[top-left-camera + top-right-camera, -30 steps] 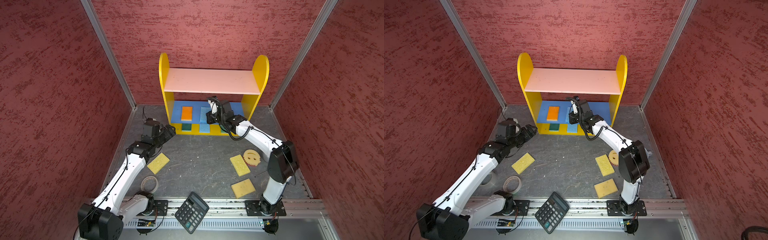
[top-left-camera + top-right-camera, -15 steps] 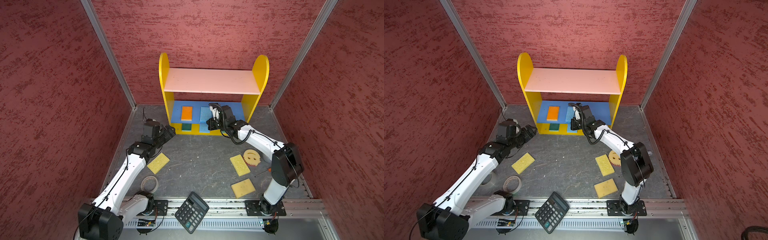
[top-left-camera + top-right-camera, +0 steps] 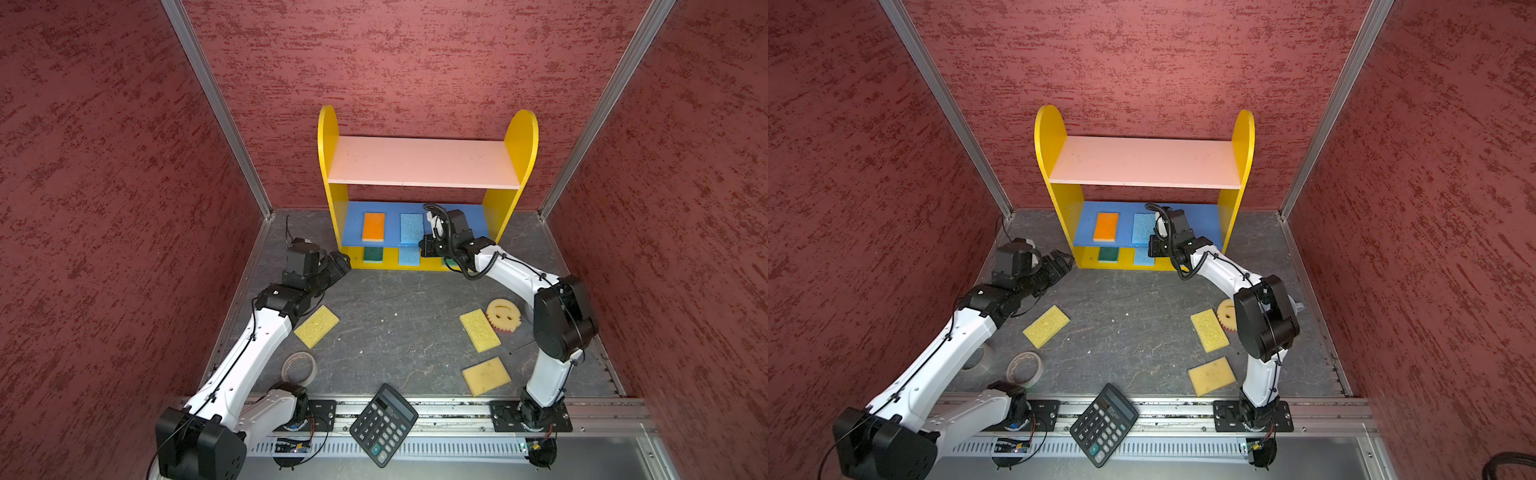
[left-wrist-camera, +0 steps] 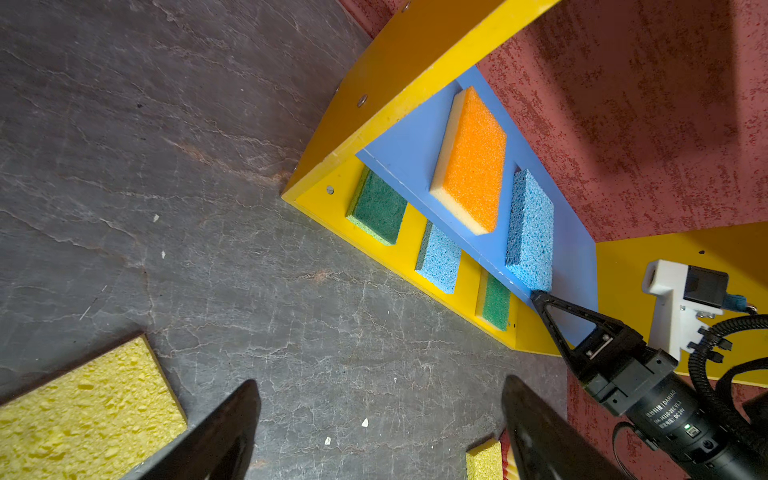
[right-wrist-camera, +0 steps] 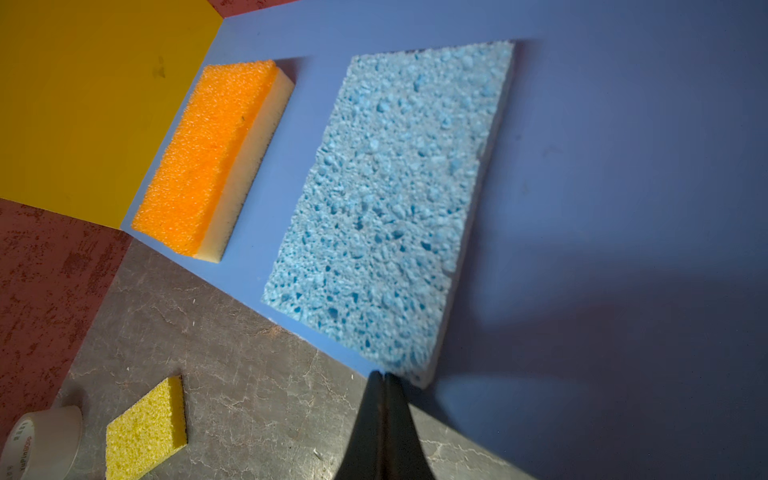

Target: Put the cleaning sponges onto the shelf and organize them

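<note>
R gripper (image 5: 384, 376) pinched shut, empty, tips at near corner of blue sponge (image 5: 386, 199) on shelf's blue mid board (image 5: 623, 166). Risk: fwd nudge skews it toward orange sponge (image 5: 203, 158) to its left; backward drag pulls it off edge. L gripper (image 4: 380, 384) wide, empty.

1. Both top views: bright, even overhead light; sharp throughout; faint soft shadows beneath the arms (image 3: 257, 345) on the surface (image 3: 395, 332).
2. Wide-angle bend; corner posts (image 3: 216, 108) splay outward.
3. Right wrist view: dim; broad soft shadow over the shelf (image 5: 623, 166); right tool (image 5: 382, 376) out of focus.
4. Left wrist view: crisp; left tool (image 4: 379, 384) blurred.
</note>
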Available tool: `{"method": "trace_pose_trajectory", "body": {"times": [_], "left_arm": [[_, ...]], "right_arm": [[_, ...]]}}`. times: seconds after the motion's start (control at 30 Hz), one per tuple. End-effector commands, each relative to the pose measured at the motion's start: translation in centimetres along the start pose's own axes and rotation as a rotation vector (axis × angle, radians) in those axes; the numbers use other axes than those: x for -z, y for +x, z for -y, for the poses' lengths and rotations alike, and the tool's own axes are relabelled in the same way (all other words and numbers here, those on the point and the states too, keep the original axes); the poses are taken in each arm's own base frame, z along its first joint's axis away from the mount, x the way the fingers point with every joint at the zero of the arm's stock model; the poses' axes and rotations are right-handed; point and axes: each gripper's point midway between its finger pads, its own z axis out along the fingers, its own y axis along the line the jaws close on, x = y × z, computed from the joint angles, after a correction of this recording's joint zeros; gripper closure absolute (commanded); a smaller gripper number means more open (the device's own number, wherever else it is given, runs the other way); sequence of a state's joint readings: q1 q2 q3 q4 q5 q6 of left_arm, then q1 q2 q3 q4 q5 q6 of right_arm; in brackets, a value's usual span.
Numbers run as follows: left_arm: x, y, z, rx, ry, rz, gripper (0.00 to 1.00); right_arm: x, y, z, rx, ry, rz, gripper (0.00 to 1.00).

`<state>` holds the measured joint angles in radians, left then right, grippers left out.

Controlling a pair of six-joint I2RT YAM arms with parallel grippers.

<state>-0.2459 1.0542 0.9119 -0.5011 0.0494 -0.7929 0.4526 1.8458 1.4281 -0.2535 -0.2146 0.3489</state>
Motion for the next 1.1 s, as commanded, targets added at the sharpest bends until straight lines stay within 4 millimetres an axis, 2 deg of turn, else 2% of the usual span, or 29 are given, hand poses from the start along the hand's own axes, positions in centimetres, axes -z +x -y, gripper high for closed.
{"method": "trace_pose_trajectory", "body": {"times": [0.0,0.3,0.37,0.47,0.57,0.63,0.73,0.77,0.87,1.07], "left_arm": [[-0.1,0.0,-0.6,0.01,-0.01,0.007,0.1],[0.2,0.0,-0.8,-0.012,-0.028,0.01,0.1],[0.2,-0.1,-1.6,-0.032,-0.068,0.013,0.09],[0.3,-0.3,-4.1,-0.023,-0.162,0.01,0.11],[0.1,-0.1,-7.5,0.029,-0.25,-0.007,0.27],[-0.1,0.3,-9.9,0.071,-0.311,-0.025,0.41],[-0.5,1.2,-12.5,0.105,-0.38,-0.057,0.49],[-0.8,1.5,-13.2,0.111,-0.399,-0.069,0.56],[-1.3,2.9,-14.7,0.12,-0.465,-0.129,0.99],[-1.6,5.8,-17.3,0.077,-0.623,-0.218,1.0]], "right_arm": [[0.1,-1.7,-0.7,-0.008,-0.035,0.03,1.0],[0.9,-1.1,-1.3,-0.027,-0.071,0.018,1.0],[1.4,-0.4,-1.6,-0.039,-0.088,0.012,1.0],[2.3,1.2,-2.7,-0.022,-0.096,0.003,1.0],[2.8,3.6,-3.9,0.018,-0.084,-0.016,1.0],[2.9,5.5,-5.1,0.045,-0.096,-0.034,1.0],[2.6,8.7,-7.1,0.084,-0.139,-0.074,1.0],[2.4,9.6,-7.6,0.095,-0.152,-0.089,1.0],[2.0,11.1,-7.7,0.105,-0.149,-0.127,1.0],[2.6,10.3,-7.3,0.139,-0.111,-0.098,0.99]]}}
